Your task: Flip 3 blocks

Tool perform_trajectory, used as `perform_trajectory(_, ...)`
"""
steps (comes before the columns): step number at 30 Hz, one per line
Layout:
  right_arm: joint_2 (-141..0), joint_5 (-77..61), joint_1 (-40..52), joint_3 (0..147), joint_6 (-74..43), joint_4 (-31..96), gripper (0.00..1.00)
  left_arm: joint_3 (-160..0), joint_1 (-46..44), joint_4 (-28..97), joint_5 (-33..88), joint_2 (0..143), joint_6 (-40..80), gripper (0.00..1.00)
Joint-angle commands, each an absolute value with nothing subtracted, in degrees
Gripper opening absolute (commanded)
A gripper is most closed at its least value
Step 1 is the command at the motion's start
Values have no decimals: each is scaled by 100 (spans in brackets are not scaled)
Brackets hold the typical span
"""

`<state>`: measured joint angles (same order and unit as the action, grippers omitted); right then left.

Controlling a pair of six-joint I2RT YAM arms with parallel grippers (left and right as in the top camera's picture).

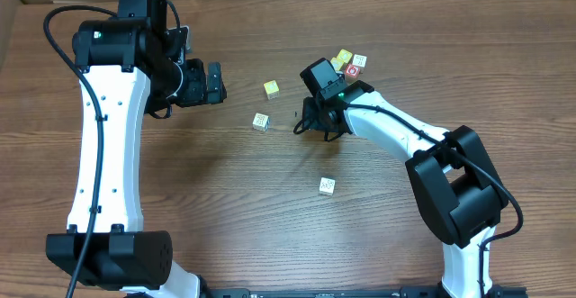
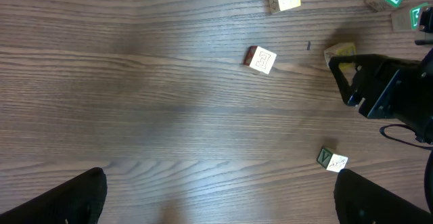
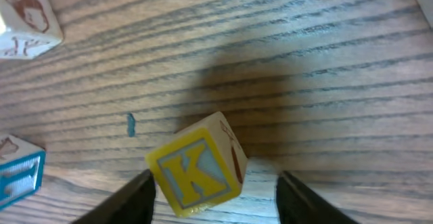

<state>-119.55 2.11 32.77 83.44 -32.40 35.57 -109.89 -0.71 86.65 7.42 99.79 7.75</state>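
A yellow-framed block with a K (image 3: 196, 173) sits tilted between the fingers of my right gripper (image 3: 213, 204). It lies close against the left finger (image 3: 132, 200), with a clear gap to the right one, so the gripper is open. Overhead, my right gripper (image 1: 312, 123) covers this block. The left wrist view shows the block (image 2: 340, 52) at the fingertips. A whitish block (image 1: 260, 121) and a yellow block (image 1: 271, 89) lie to the left. A cream block (image 1: 327, 185) lies nearer the front. My left gripper (image 1: 216, 84) hovers wide open, apart from all blocks.
Several cubes with green and red faces (image 1: 349, 63) cluster just behind the right gripper. In the right wrist view a teal-faced cube (image 3: 17, 173) lies at the left edge and a cream cube with a brown picture (image 3: 24, 21) at the top left.
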Motion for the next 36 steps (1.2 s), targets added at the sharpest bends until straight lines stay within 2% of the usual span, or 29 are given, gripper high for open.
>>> perform_trajectory(1, -11961, 338, 3304, 8364, -2886, 3404, 61, -11104, -40, 8670, 705, 10029, 834, 100)
perform_trajectory(7, -11961, 333, 3304, 8364, -2818, 3122, 61, -11104, -40, 8670, 703, 10029, 834, 100)
perform_trajectory(16, -11961, 270, 3352, 8361, -1568, 3433, 46, -11104, -40, 8670, 705, 10029, 834, 100)
perform_trajectory(22, -11961, 294, 3352, 8361, -941, 3317, 45, -11104, -40, 8670, 703, 10029, 834, 100)
perform_trajectory(25, -11961, 287, 3352, 8361, -913, 3214, 44, -11104, -40, 8670, 703, 10029, 834, 100)
perform_trajectory(30, -11961, -3, 3382, 8361, -915, 3223, 38, -11104, -40, 8670, 703, 10029, 834, 100)
perform_trajectory(36, -11961, 1, 3369, 8361, -1007, 3271, 39, -11104, -40, 8670, 705, 10029, 834, 100)
